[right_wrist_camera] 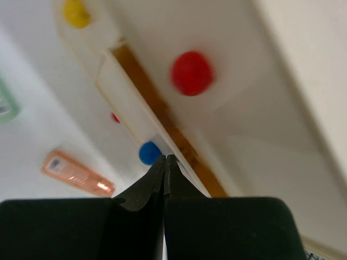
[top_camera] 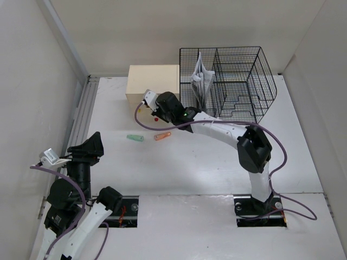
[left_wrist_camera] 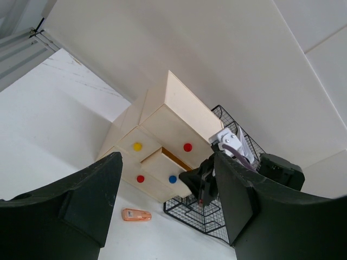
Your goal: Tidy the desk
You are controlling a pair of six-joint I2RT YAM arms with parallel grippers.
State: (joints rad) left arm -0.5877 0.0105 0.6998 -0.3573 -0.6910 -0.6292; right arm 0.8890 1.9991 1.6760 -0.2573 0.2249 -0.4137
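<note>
My left gripper [left_wrist_camera: 166,162] hangs near my base, fingers spread wide. The white desk [top_camera: 206,168] stretches under both arms, with a green piece [top_camera: 135,137] and an orange one [top_camera: 162,136] lying mid-table. My right wrist view shows my right gripper [right_wrist_camera: 164,160] pressed together, its tips just beside the blue knob [right_wrist_camera: 148,153] of a part-open drawer [right_wrist_camera: 130,108]; whether they touch it, I can't tell. From above, my arm hides some knobs of the wooden drawer box [top_camera: 153,78], and the wire basket [top_camera: 238,76] stands beside it.
</note>
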